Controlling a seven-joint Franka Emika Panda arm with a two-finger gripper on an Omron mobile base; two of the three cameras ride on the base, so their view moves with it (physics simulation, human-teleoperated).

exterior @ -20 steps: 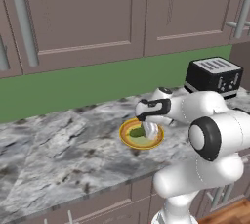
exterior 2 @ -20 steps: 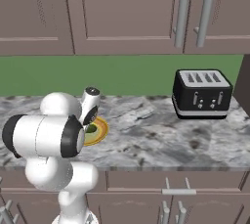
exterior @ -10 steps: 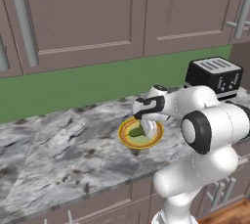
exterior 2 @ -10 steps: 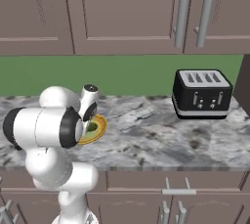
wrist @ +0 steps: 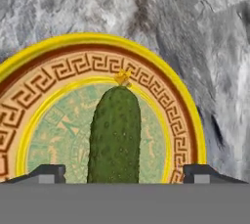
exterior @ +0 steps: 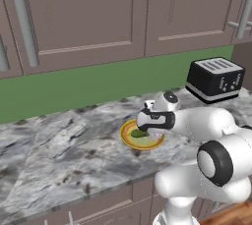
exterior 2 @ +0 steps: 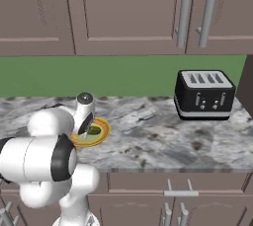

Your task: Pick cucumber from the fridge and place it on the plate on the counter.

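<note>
Brown wooden cabinets (exterior: 98, 17) with silver bar handles hang over a green wall band (exterior: 74, 84), and below runs the grey and white marbled surface (exterior: 54, 145).

From the left base view, going left to right: bare stone lies at nine o'clock; near the middle sits the plate (exterior: 127, 138), its orange-yellow rim ringing a pale green centre. On it rests the cucumber (exterior: 139, 133), dark green and short, well inside the rim. Directly above it, at about three o'clock of the plate, hangs the pincer (exterior: 147, 131) on the white arm, which reaches in from the lower right. Further right, at two o'clock of the plate and well apart from it, stands a black toaster (exterior: 215, 79) with four slots.

From the right base view, the plate (exterior 2: 99, 135) shows at the left, partly behind the arm, with the cucumber (exterior 2: 94, 131) a dark patch on it; the toaster (exterior 2: 203, 94) stands well to the right near the wall.

Looking along the hand, the cucumber (wrist: 114, 135) lies flat on the plate's (wrist: 53, 71) green centre, its yellowish tip toward twelve o'clock. The pincer (wrist: 122, 173) stands spread wide: one dark fingertip (wrist: 46, 173) rises at the left and the other at the right, each apart from the cucumber between them, touching neither side of it.
</note>
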